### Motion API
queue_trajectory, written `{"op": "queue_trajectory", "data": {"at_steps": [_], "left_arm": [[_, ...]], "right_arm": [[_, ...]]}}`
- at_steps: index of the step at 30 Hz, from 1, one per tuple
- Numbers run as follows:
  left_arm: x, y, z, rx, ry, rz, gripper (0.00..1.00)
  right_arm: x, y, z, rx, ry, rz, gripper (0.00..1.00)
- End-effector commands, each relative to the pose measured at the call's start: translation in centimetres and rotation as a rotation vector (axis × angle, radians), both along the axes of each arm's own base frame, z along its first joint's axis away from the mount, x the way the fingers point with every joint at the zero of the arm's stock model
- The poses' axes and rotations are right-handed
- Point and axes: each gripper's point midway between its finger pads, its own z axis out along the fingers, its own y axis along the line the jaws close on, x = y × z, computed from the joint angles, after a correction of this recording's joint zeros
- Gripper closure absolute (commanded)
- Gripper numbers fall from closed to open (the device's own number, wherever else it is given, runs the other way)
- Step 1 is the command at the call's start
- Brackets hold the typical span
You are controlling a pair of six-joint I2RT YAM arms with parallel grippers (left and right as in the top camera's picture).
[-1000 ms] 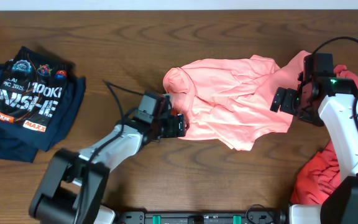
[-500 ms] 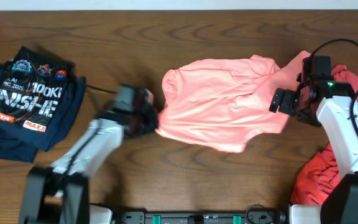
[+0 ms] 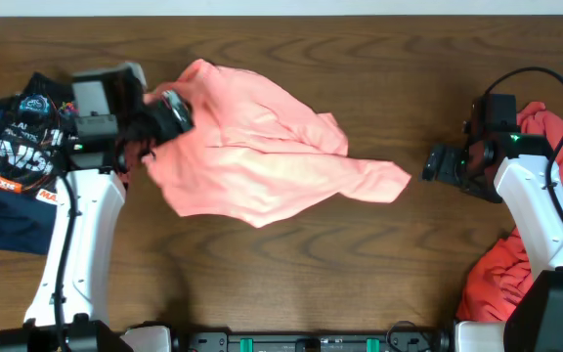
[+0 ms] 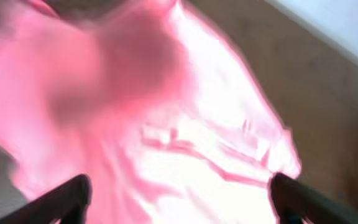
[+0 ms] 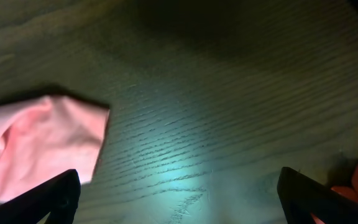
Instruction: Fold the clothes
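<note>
While my left gripper (image 3: pixel 176 111) hangs spread-fingered over one light salmon-pink T-shirt (image 3: pixel 262 166) left of centre, my right gripper (image 3: pixel 432 164) stands released; one crumpled coral-red shirt (image 3: pixel 487 284) lies right, navy printed shirts (image 3: pixel 3 210) far left.

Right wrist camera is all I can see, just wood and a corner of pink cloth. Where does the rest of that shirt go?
Observer: The salmon-pink shirt stretches leftward across the table, its far end by the left claw.
Operator: Is that claw closed on it?
Observer: It seems not. The left wrist view is blurred, but there its fingers stand wide apart.
Operator: Any other clothes on that side?
Observer: Yes, navy printed shirts lie at the table's left edge, partly under the left arm.
</note>
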Motion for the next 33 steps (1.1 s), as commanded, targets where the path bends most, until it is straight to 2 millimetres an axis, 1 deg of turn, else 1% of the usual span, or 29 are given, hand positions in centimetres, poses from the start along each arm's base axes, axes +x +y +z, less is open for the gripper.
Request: {"op": "queue_trajectory", "data": {"at_steps": [1,4,7,8,11,13,16,19,23,24,25,27,28,30,31,32,33], "left_arm": [[-2.8,-1.2,-3.4,0.006,0.16,-0.044,0.02],[-5.9,-2.4,-6.1,0.001,0.33,-0.074,0.02],[-8.7,-3.6,-8.3,-0.023,0.5,-0.054,0.02],[-9.5,-4.3,-8.9,-0.039,0.543,-0.053,0.02],[-11.4,-7.0,-10.6,-0.104,0.651,-0.083,0.02],[-12.1,-8.3,-11.7,-0.107,0.691,-0.088,0.02],[-12.3,-10.1,-13.2,-0.105,0.718,-0.082,0.02],[-12.0,-12.0,-14.7,-0.108,0.713,-0.08,0.02],[-11.2,-13.5,-16.4,-0.11,0.69,-0.088,0.02],[-11.0,-13.8,-16.7,-0.109,0.688,-0.095,0.01],[-11.0,-13.9,-17.1,-0.107,0.691,-0.098,0.04],[-11.2,-13.7,-17.6,-0.093,0.702,-0.094,0.21],[-11.2,-13.5,-17.7,-0.08,0.702,-0.09,0.35],[-10.9,-12.9,-17.8,-0.047,0.684,-0.094,0.57],[-10.7,-12.7,-17.8,-0.038,0.675,-0.101,0.73],[-10.5,-12.4,-17.8,-0.034,0.666,-0.112,0.91],[-10.3,-12.1,-17.7,-0.033,0.661,-0.119,0.94]], "right_arm": [[-0.2,-0.3,-0.3,0.005,0.009,-0.017,0.02],[-0.3,-0.3,-0.3,0.006,0.013,-0.017,0.01],[-0.3,-0.3,-0.3,0.005,0.012,-0.017,0.01],[-0.3,-0.3,-0.3,0.005,0.012,-0.017,0.01],[-0.3,-0.3,-0.3,0.006,0.012,-0.017,0.01],[-0.3,-0.3,-0.3,0.006,0.013,-0.017,0.01],[-0.3,-0.3,-0.3,0.006,0.013,-0.017,0.01],[-0.4,-0.3,-0.3,0.006,0.015,-0.017,0.01],[-0.5,-0.3,-0.3,0.006,0.02,-0.017,0.01],[-0.5,-0.2,-0.3,0.008,0.02,-0.016,0.01],[-0.5,0.0,-0.3,0.019,0.019,-0.013,0.01],[-0.4,0.9,-0.3,0.066,0.015,0.031,0.01],[-0.3,1.6,-0.3,0.099,0.009,0.061,0.01],[-0.2,2.3,-0.2,0.139,0.004,0.079,0.01],[-0.2,2.7,-0.1,0.156,0.002,0.084,0.01],[-0.2,3.0,-0.1,0.173,-0.001,0.091,0.01],[-0.1,3.4,-0.1,0.187,-0.004,0.097,0.01]]}}
